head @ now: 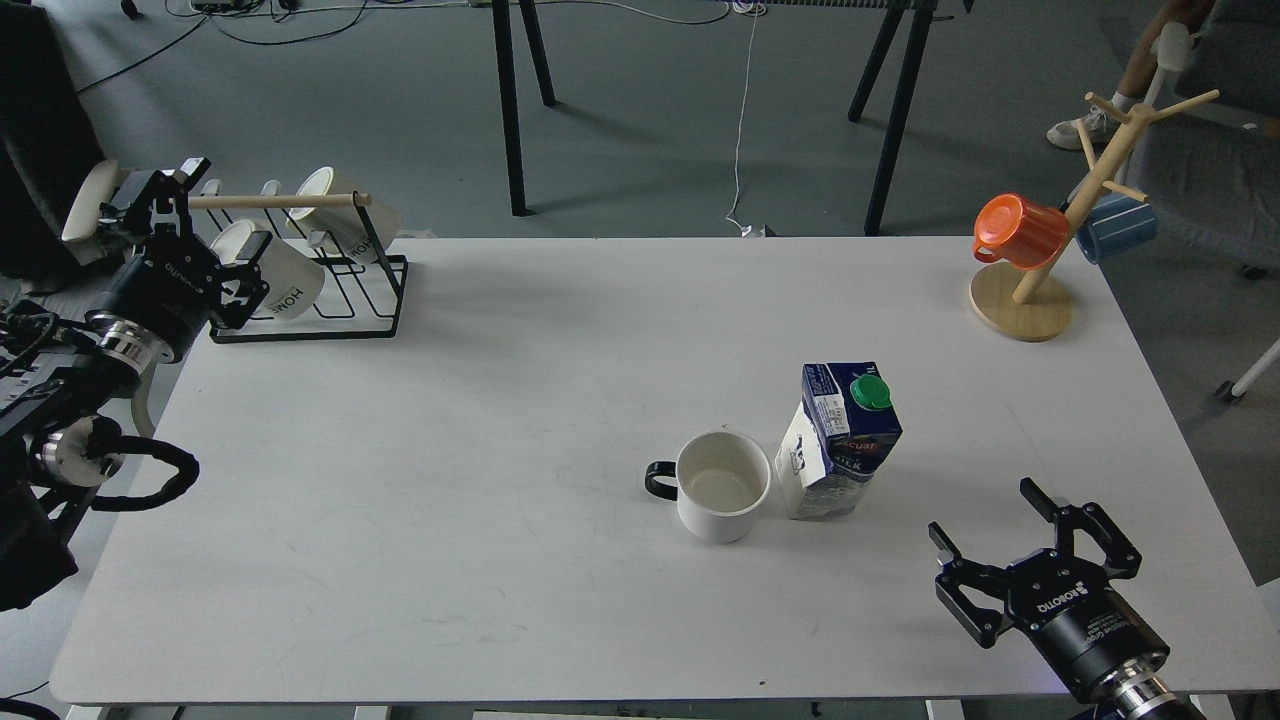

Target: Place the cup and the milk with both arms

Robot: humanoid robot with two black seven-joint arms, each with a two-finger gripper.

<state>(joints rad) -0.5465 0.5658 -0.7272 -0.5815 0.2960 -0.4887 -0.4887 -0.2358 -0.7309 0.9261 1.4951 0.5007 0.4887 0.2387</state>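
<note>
Closest to the camera is the right gripper (990, 535), down at the near right of the white table (400, 500), fingers spread wide with nothing between them. It sits a bit right of and nearer than the milk carton, not touching it.

The white mug with the black handle (722, 485) stands upright around the middle-right of the table, handle pointing left, looks dry inside. Just to its right is the blue and white milk carton with the green cap (838, 440), upright, so close the two nearly touch; can't quite say if they do.

The left gripper (150, 205) is way over at the far left, off the table edge, right by the black wire mug rack (370, 300) with the cream "HOME" mugs (275, 275). It's dark and seen at an odd angle, but it's open, and not clearly holding anything.

Far right corner has the wooden mug tree (1060, 235) with an orange cup (1018, 232) and a blue one (1115, 228).

My read: both items are already standing side by side with neither arm on them, so the placing looks basically done, unless a specific target spot is meant, which nothing here marks.
</note>
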